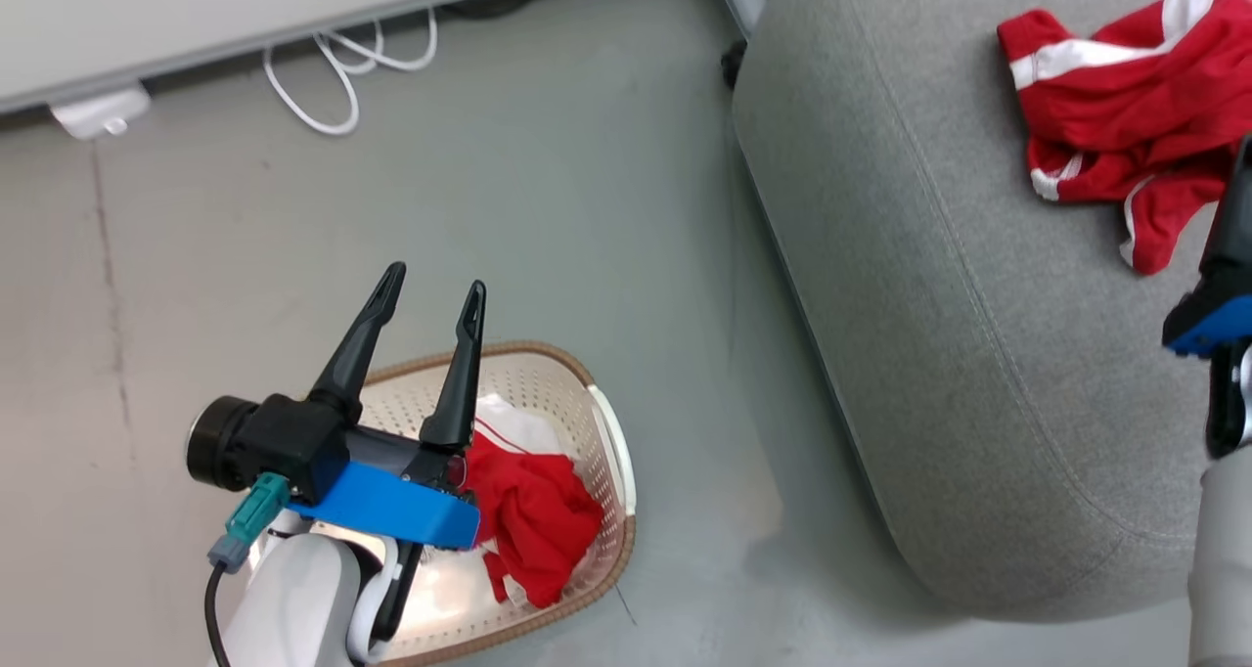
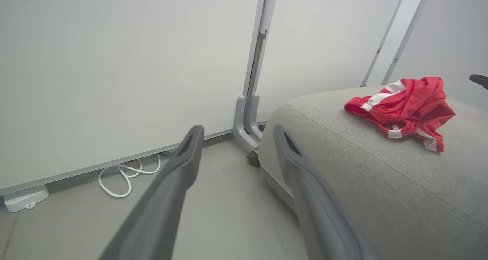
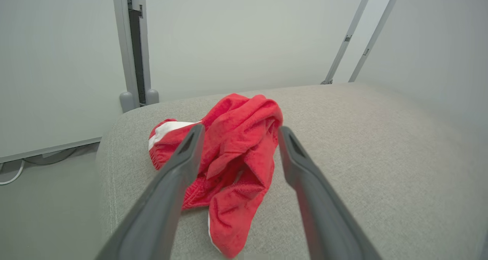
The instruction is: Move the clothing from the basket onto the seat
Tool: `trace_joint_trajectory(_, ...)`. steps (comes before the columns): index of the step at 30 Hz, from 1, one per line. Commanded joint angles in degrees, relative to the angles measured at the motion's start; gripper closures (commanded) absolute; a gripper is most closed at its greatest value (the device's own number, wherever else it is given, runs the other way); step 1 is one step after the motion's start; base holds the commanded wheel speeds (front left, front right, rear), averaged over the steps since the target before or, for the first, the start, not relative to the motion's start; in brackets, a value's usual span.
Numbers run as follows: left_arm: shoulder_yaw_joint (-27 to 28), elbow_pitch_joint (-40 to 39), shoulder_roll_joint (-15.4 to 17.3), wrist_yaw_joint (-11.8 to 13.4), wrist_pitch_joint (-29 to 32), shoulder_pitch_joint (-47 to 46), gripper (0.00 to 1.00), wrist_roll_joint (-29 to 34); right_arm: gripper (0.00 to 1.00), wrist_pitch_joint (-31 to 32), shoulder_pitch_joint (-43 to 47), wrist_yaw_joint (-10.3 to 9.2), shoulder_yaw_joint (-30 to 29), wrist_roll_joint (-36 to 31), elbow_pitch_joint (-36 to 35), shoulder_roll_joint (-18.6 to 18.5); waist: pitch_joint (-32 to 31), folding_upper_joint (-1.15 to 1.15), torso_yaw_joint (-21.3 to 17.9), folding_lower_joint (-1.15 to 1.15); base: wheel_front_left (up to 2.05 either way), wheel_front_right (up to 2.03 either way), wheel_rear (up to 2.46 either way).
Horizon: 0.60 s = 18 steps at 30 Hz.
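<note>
Red clothing (image 3: 232, 157) on grey seat (image 3: 381, 157), long axis toward spread-fingered right gripper (image 3: 240, 130)

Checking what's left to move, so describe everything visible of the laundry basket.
The basket is oval, cream perforated plastic with a brown woven-look rim and a white side handle. It stands upright on the floor, left of the sofa, not touching it. A red-and-white garment lies inside. The open left hand hangs over it.

No readable text, label, brand, number or sign appears on anything in these views.
</note>
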Motion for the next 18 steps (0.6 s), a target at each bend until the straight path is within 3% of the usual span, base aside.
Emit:
trace_joint_trajectory(1,0.5,0.57,-0.65,-0.04,-0.15,1.33,0.0,-0.21,0.0,-0.11,2.65,0.01,0.34,-0.41,-0.79,0.17,-4.18,0.0,1.96,0.01,0.0,0.0,0.0)
trace_joint_trajectory(18,7.42,6.58,-5.66,-0.05,-0.15,7.03,0.0,2.05,0.0,2.4,20.01,0.01,10.52,3.02,-15.49,3.4,-15.91,0.0,8.76,0.01,0.0,0.0,0.0)
